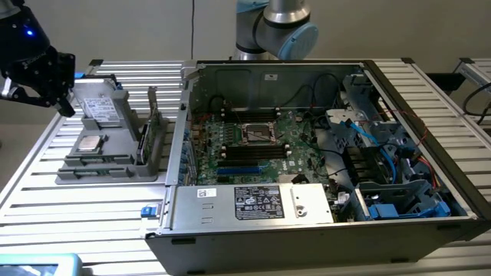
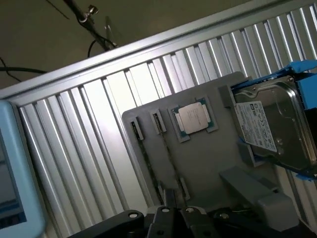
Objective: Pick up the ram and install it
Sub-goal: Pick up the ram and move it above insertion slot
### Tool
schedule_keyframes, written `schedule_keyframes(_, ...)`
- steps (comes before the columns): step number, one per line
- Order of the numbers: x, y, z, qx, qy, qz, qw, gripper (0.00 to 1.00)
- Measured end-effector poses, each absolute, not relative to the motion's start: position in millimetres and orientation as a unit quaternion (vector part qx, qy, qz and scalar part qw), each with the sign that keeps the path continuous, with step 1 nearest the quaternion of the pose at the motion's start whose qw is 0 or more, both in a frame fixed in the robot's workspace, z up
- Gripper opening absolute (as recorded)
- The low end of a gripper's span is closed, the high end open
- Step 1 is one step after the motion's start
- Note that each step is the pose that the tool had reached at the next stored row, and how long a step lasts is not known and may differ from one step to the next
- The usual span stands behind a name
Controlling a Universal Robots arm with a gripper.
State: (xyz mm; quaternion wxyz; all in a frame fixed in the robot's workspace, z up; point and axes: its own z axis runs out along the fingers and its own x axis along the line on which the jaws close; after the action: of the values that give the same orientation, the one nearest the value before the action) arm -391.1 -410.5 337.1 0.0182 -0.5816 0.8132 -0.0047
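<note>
Ram [image 1: 153, 109] stands on edge along the side of the grey tray [image 1: 115, 172] nearest the exterior camera; a second stick [image 1: 144, 146] stands close beside it; the gripper [image 1: 54, 98] hangs off the tray's side, towards the exterior view's left, well apart from both, past the hard drive [image 1: 101, 110]. From the wrist, the gripper [image 2: 173, 218] is clenched, fingers together; the ram [image 2: 147, 158] and second stick [image 2: 171, 158] show edge-on, side by side in their slots; the processor chip [image 2: 194, 119] lies just beside them.
</note>
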Motion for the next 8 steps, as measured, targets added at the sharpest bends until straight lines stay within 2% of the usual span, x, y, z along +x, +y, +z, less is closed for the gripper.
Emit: schedule_keyframes(8,-391.1,-410.6,336.9,-0.639,0.769,-0.005,0.017,0.11)
